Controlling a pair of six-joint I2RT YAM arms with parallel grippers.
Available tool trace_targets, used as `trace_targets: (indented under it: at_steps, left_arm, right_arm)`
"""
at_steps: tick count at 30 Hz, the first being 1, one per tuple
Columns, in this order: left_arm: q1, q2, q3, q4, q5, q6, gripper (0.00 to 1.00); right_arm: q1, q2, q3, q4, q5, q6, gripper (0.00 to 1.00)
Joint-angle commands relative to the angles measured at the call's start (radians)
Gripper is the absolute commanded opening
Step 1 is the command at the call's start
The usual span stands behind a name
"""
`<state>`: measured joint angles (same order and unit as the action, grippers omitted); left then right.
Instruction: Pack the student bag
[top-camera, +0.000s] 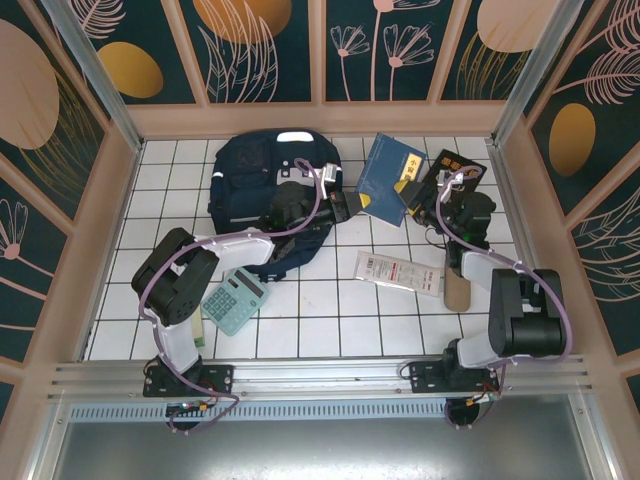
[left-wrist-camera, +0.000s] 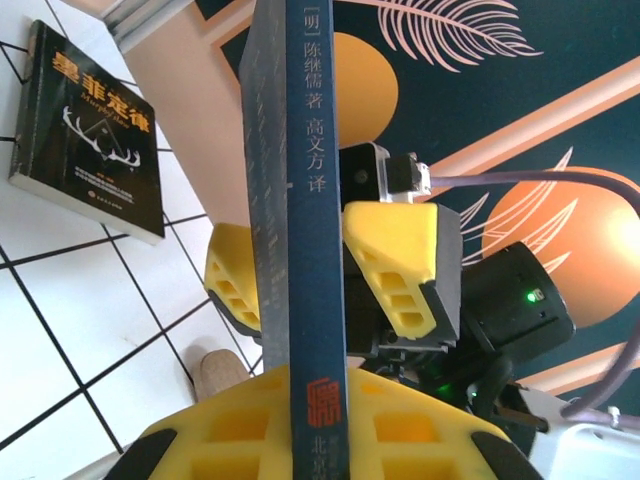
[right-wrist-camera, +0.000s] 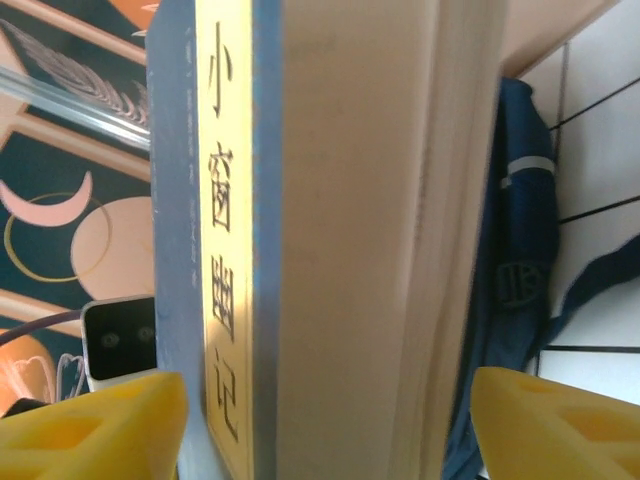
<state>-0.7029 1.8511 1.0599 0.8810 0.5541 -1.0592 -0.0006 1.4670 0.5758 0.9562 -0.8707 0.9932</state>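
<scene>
Lying on the tiled worktop (top-camera: 330, 300) toward the far left, the student bag (top-camera: 255, 180) sits just beneath and left of the left end effector (top-camera: 345, 206), which grips one edge of a blue book (top-camera: 388, 172) lifted beside the bag. The right end effector (right-wrist-camera: 330, 420) – fingers spread wide – straddles the book's opposite edge, and the bag lies beyond the book from it.

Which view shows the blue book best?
The top view: the blue book shows nearly its whole cover and yellow label. The left wrist view shows its spine close up; the right wrist view shows the label and page edges, cropped.
</scene>
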Motion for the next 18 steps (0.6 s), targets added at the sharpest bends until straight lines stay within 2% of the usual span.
trace_targets:
  at_steps: [1,5,8,11,13,16,18]
  left_arm:
    - [-0.002,-0.015,-0.003,0.107,0.041,-0.024,0.0]
    - [-0.001,-0.021,-0.017,0.106,0.045,-0.02,0.0]
    - [0.002,-0.024,-0.021,0.099,0.044,-0.014,0.0]
    - [0.006,-0.026,-0.024,0.102,0.044,-0.015,0.0]
    - [0.008,-0.024,-0.026,0.101,0.046,-0.013,0.0]
    - [0.007,-0.02,-0.026,0.099,0.05,-0.012,0.0]
    - [0.008,-0.019,-0.025,0.094,0.049,-0.01,0.0]
  right_arm:
    - [-0.008,0.036,0.029,0.176,-0.077,0.081,0.72]
    - [-0.01,0.061,0.021,0.275,-0.1,0.141,0.61]
    - [-0.01,0.064,0.018,0.303,-0.109,0.16,0.49]
    - [-0.01,0.054,0.007,0.323,-0.111,0.171,0.43]
    - [-0.009,0.039,0.001,0.316,-0.113,0.171,0.32]
    - [-0.01,0.011,-0.006,0.275,-0.108,0.154,0.01]
    - [-0.01,-0.016,-0.014,0.241,-0.101,0.141,0.0]
